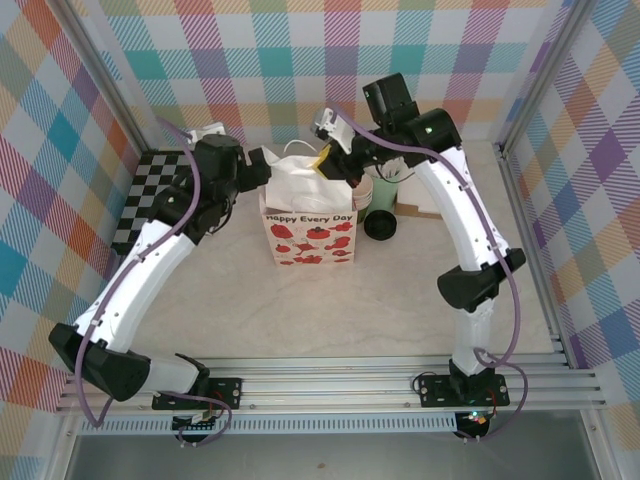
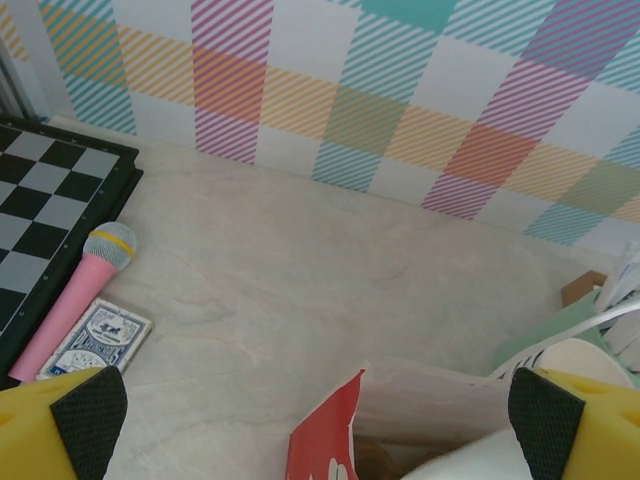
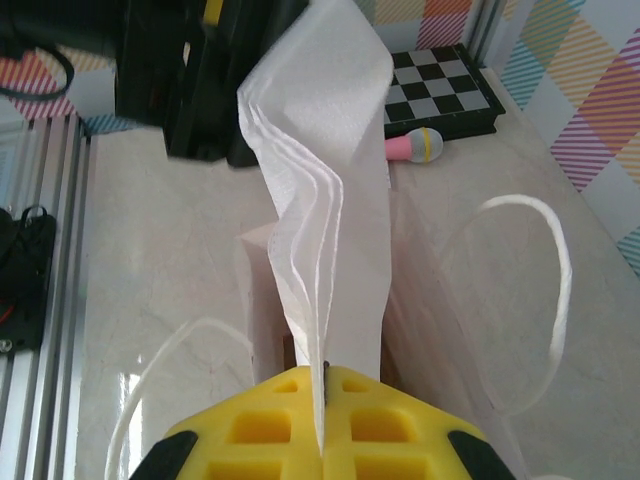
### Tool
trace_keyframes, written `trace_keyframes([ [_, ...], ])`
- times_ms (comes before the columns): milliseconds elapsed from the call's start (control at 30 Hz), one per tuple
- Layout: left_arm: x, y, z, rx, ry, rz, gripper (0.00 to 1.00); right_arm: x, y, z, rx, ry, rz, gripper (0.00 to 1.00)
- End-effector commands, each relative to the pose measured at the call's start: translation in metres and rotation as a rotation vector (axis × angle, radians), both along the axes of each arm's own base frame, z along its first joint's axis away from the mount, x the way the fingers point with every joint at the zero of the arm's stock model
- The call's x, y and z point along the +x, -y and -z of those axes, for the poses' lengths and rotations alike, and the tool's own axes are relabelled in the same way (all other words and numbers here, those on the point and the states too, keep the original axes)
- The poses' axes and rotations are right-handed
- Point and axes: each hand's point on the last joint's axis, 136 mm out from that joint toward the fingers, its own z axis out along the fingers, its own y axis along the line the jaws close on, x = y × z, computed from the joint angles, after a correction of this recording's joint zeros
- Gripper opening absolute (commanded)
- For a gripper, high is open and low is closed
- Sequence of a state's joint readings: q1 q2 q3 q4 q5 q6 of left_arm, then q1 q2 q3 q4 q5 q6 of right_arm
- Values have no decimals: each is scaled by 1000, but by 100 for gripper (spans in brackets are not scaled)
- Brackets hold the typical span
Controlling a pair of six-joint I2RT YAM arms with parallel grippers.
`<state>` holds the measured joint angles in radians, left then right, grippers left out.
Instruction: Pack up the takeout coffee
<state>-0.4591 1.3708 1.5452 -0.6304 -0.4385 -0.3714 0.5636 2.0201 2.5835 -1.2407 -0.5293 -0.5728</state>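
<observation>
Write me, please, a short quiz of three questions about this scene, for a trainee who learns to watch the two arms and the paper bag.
1. True or false: the takeout coffee is already inside the white paper bag.
2. What does the right gripper clamp? A) white napkins B) a pink microphone C) a card deck
3. Short answer: which gripper stands wide open next to the bag's top?

Key
1. True: the coffee is already inside the bag.
2. A
3. The left gripper.
</observation>
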Motion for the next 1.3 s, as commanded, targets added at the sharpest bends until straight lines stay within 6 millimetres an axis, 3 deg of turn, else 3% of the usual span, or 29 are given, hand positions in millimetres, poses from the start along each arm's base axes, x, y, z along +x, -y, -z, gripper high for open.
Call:
trace_keyframes([
  [0, 5, -7, 2, 15, -17, -33, 100, -3, -16, 2, 41, -97, 9, 0],
  [167, 7, -11, 9, 30, -30, -55, 100, -2, -24, 19, -11, -122, 38, 0],
  [367, 6, -27, 12, 21, -39, -104, 100, 9, -16, 51, -123, -136, 86, 0],
  [467, 5, -29, 17, 11, -47, -96, 100, 2, -22, 59, -116, -188, 38, 0],
  [733, -7, -13, 40, -45, -124, 12, 100, 5, -49, 69, -54, -257, 28, 0],
  [967, -26, 2, 51, -163, -169, 124, 92, 39, -53, 90, -97, -285, 277, 0],
  [1133, -27, 12, 61, -212, -213, 177, 87, 25, -69, 113, -137, -331, 213, 0],
  [1267, -22, 20, 72, -223, -255, 199, 74, 18, -87, 130, -123, -373, 135, 0],
])
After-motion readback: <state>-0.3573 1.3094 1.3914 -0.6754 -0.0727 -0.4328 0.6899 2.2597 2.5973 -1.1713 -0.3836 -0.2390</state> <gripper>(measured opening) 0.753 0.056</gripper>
